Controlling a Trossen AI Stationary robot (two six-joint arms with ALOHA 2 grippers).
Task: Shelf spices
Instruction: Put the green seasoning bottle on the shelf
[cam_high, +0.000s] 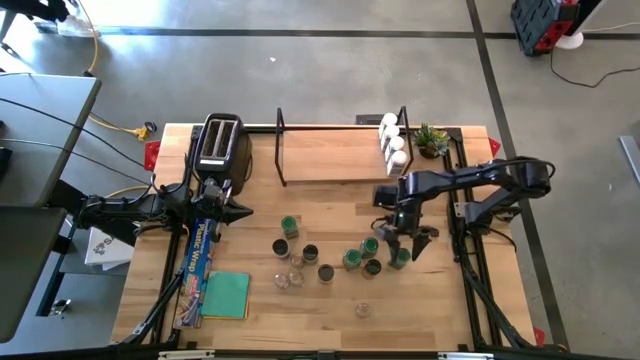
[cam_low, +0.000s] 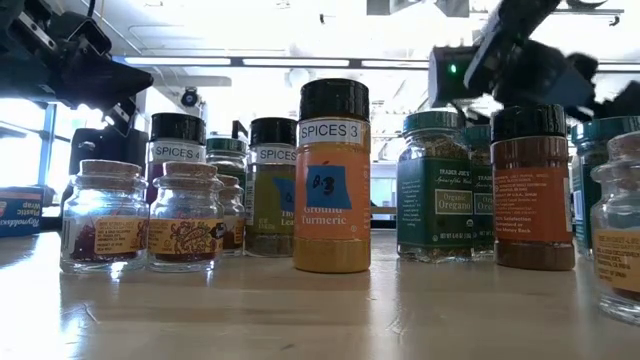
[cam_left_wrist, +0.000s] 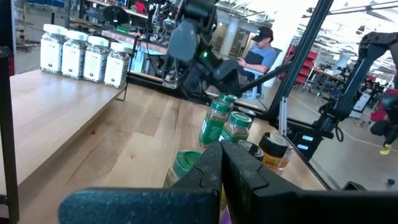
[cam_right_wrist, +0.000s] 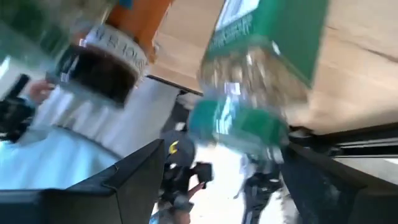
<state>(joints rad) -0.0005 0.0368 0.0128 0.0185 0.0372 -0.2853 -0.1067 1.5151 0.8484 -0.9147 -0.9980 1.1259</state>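
Observation:
The shelf (cam_high: 335, 152), a light wooden board with black wire ends, stands at the table's far side. Several white-lidded spices (cam_high: 393, 142) stand in a row at its right end. More spices stand in a loose group on the table's middle (cam_high: 326, 272), among them a turmeric jar (cam_low: 332, 180) and an oregano jar (cam_low: 434, 190). My right gripper (cam_high: 405, 240) hangs open and slanting down over the group's right end, a green-lidded jar (cam_right_wrist: 249, 118) between its fingers. My left gripper (cam_high: 240, 210) waits shut and level near the table's left side. My right gripper has its fingers (cam_right_wrist: 134, 180) on either side of the green-lidded jar's lid (cam_right_wrist: 239, 134). I cannot tell whether either finger touches it. The jar stands upright on the table.
A black-and-silver toaster (cam_high: 220, 142) stands at the far left, left of the shelf. A small potted plant (cam_high: 432, 140) is at the far right corner. A plastic-wrap box (cam_high: 203, 258) and a green pad (cam_high: 226, 295) lie near left. A person (cam_left_wrist: 258, 53) sits beyond the table.

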